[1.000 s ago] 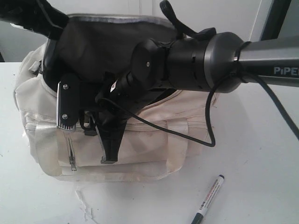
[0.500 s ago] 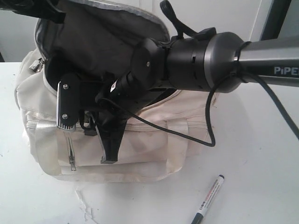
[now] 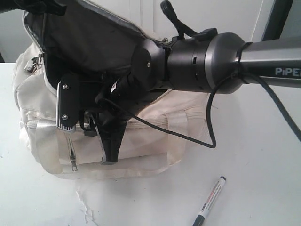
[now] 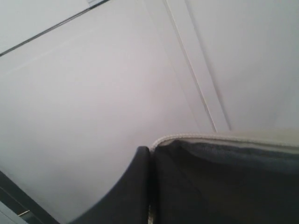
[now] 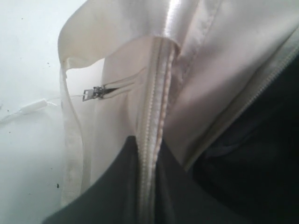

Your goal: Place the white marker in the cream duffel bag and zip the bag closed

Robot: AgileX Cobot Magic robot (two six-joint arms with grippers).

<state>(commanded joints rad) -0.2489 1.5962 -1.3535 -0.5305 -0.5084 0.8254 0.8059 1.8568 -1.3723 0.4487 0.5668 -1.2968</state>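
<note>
Marker lies white-barrelled, black-capped; cream duffel gapes, black-lined.

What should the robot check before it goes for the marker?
1. Bag mouth open: ok, the flap of the cream duffel bag is lifted, dark inside showing.
2. Left tool gripping the flap: ok, it seems.
3. White marker free to grab: ok, on the table, clear of the bag.
4. Right tool empty: cannot tell; a zip strip runs between its fingers.
5. Marker inside: not ok.
</note>
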